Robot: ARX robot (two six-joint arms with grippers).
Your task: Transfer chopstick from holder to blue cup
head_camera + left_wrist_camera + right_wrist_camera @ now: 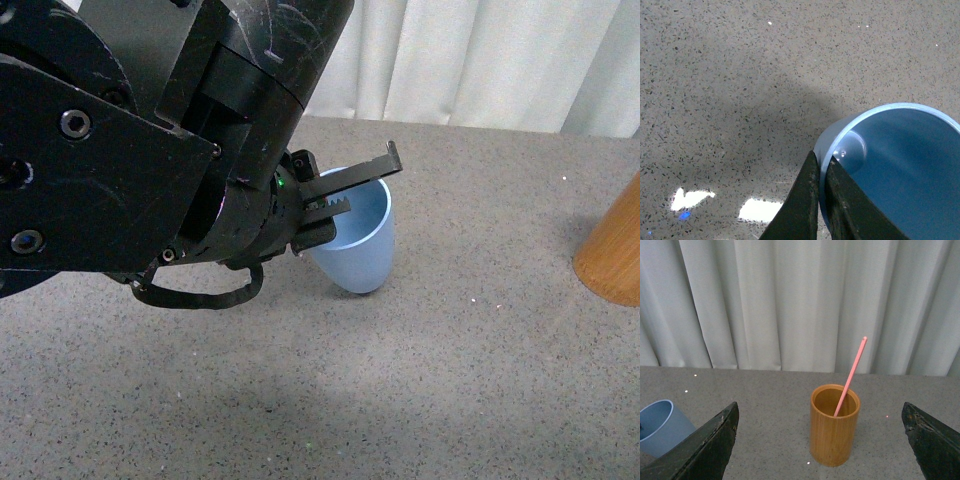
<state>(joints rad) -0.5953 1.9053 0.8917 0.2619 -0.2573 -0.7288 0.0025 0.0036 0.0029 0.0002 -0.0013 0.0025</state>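
the chopstick (850, 377) is a thin, straight salmon-pink stick. it stands in the holder (834, 432) at the lower centre of the right wrist view, its foot hidden inside and its top leaning toward the upper right, well above the rim. it leans because the holder's mouth is far wider than the stick, so nothing keeps it upright. the holder is a smooth orange-brown wooden cylinder with a thick rim, upright on the table (450, 380). in the front view only a slice of it shows at the right edge.

the right gripper (819, 410) faces the holder with its two dark fingers spread wide at the lower corners of its own view. it grips nothing and touches neither stick nor holder. that reads as an approach lined up on the holder, with the grasp not yet made.

the blue cup (362, 250) sits at the centre of the front view, well apart from the holder. it is matte light blue plastic with a round rim, tapering to a rounded base, and looks slightly tipped. the left gripper (822, 172) is pinched nearly closed on the cup's wall, one finger outside and one inside the rim. i judge this is to steady the light cup so a long stick dropped in will not topple it.

the table is grey speckled stone-like material with faint glare patches. a white pleated curtain (765, 300) hangs behind.
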